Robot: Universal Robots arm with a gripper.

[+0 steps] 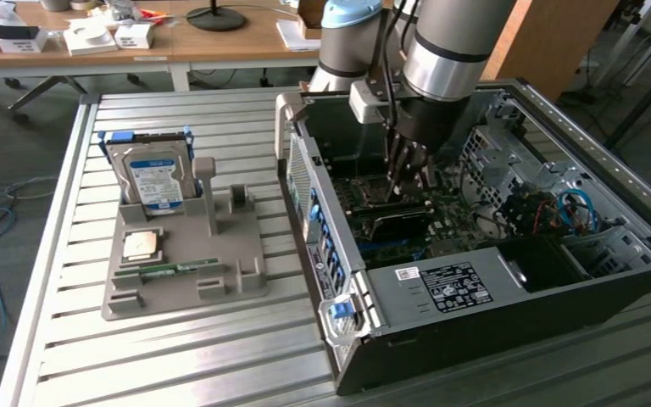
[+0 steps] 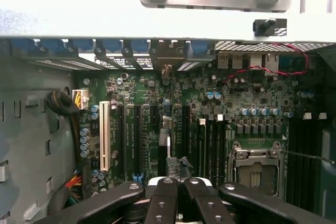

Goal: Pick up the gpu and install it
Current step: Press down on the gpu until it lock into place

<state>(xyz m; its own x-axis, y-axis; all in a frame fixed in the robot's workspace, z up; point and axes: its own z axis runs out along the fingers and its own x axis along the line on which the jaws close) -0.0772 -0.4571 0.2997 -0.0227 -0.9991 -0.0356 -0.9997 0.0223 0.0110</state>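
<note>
arm reaches down into open computer case | tool low over the motherboard, fingers together | grey holder tray on slatted desk, toward exterior view's left of case | hard drive upright in tray | memory stick standing on edge in tray

Can see the gripper tips in exterior view, down in the case. Card edge-on in wrist view, mostly hidden. Arm cut off up top.
</note>
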